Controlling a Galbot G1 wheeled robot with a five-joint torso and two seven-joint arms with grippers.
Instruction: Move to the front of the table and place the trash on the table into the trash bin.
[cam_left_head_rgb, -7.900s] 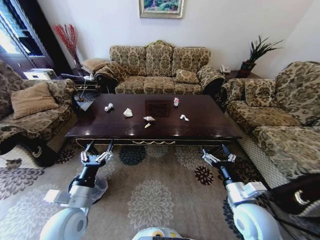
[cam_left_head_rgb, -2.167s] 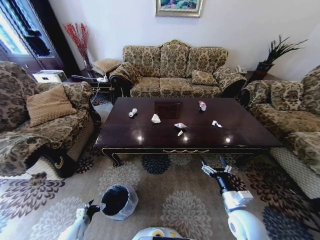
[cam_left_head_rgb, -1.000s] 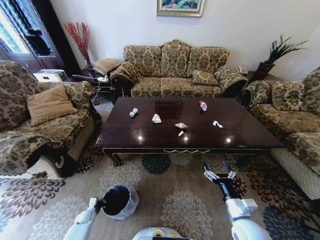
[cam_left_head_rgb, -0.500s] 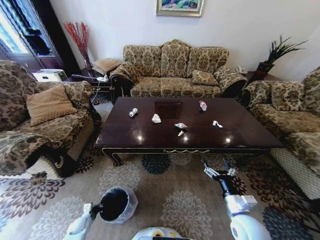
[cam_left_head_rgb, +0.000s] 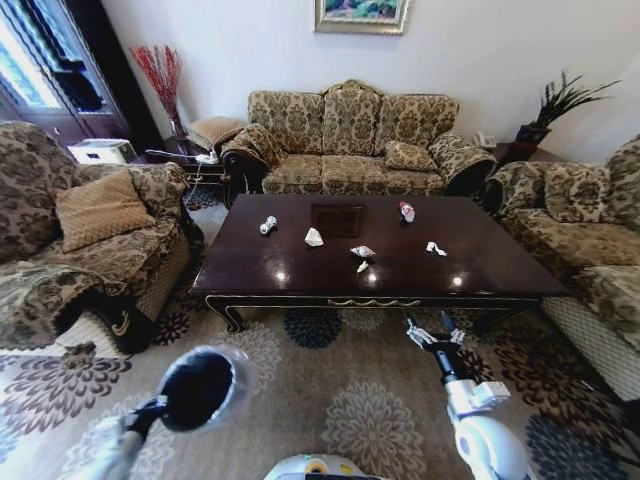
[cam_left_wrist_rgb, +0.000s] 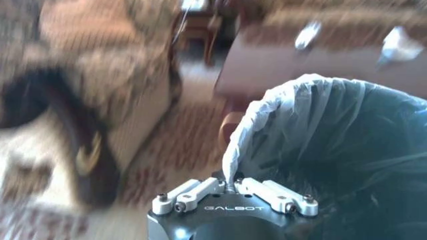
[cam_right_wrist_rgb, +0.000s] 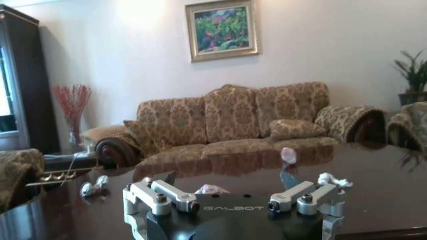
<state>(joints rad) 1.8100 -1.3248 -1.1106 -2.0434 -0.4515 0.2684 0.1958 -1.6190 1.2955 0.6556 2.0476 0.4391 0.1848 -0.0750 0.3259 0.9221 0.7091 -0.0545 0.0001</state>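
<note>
Head view, table: the long dark table (cam_left_head_rgb: 480, 268) stands across the rug ahead, with sofas on three sides.
Trash on the table: a white paper wad (cam_left_head_rgb: 313, 237) lies left of the inlaid centre square; a small wrapper (cam_left_head_rgb: 268, 225) lies farther left; a crumpled scrap (cam_left_head_rgb: 362, 252) lies near the middle, with a tiny bit (cam_left_head_rgb: 361, 266) just beside it toward the front edge; a small bottle (cam_left_head_rgb: 407, 211) with a red label stands right of the square; another white scrap (cam_left_head_rgb: 435, 248) lies farther right.
Trash bin: the black bin (cam_left_head_rgb: 197, 388) with its white bag liner is tilted, mouth facing up toward the camera, off the rug at the lower left, well apart from the table.
Left gripper: the left gripper (cam_left_wrist_rgb: 230, 191) is clenched on the bag liner at the bin's rim, seen from the left wrist.
Right gripper: the right gripper (cam_left_head_rgb: 432, 330) hangs released and empty, fingers spread, just before the table's front edge, right of centre.
</note>
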